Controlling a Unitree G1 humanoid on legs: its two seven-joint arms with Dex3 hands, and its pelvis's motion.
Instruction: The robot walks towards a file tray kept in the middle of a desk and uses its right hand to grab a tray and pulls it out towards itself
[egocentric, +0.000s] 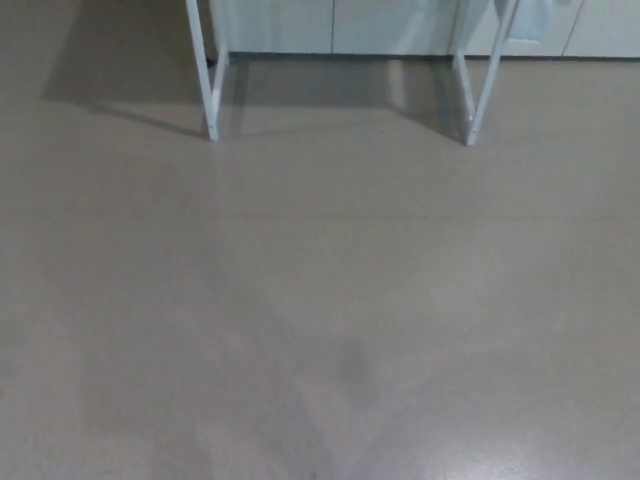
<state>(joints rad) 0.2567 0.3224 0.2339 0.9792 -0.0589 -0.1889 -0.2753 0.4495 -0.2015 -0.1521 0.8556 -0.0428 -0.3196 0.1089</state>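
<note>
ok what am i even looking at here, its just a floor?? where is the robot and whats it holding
Mostly yes. The picture comes from a camera on a humanoid robot's head, tilted down at the ground in front of it. That is why you see the plain grey floor and no robot: neither of its arms or hands shows in the picture right now, so nothing can be said about what it holds.

At the top edge you can see two white desk legs, one on the left and one on the right, with pale cabinet fronts behind them. The desk's top, and the file tray the robot is meant to pull out, lie above the picture's edge and are not visible. The bright patch at the lower right is light reflecting off the floor.
</note>
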